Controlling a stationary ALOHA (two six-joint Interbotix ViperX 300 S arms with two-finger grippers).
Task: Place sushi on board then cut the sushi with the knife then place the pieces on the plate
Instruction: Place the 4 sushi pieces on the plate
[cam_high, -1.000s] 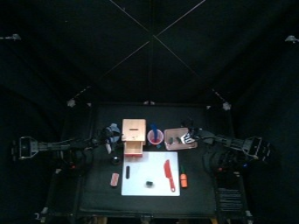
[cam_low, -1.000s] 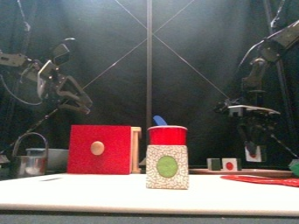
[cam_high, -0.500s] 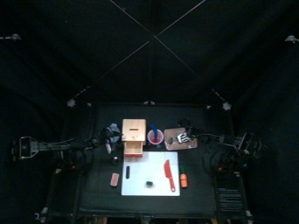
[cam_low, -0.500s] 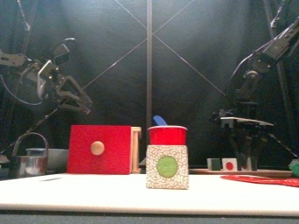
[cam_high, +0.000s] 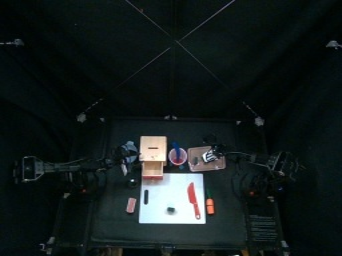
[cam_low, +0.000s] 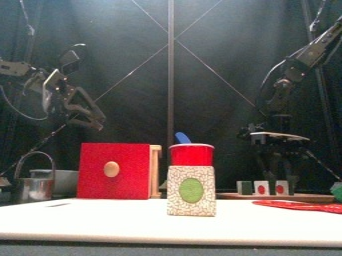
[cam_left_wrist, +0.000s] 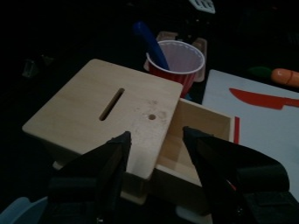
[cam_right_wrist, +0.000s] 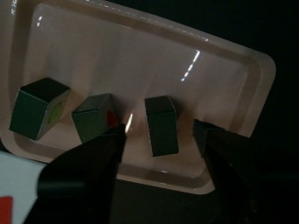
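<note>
My left jaws stood apart and empty, hovering just above the pale wooden box (cam_left_wrist: 111, 109). The red cup (cam_left_wrist: 176, 59) with its blue knife (cam_left_wrist: 146, 39) was just beyond them. Between my two pairs of jaws, nearer the counter's front, lay the white board (cam_high: 160, 215). The red knife (cam_high: 193, 196) lay flat on it, with a small dark thing (cam_high: 171, 209) beside the knife, too small to name. My right jaws were also apart, holding nothing, low over the pink tray (cam_right_wrist: 233, 61). Three sushi pieces (cam_right_wrist: 93, 121) sat on it in a row. The end piece (cam_right_wrist: 163, 125) was between the open jaws but, as far as I could tell, untouched. I judged the placing nearly finished. The good move was to lift straight up with the jaws wide, so neither clipped that piece or nudged its neighbours. I could read no brand, label or writing anywhere.
</note>
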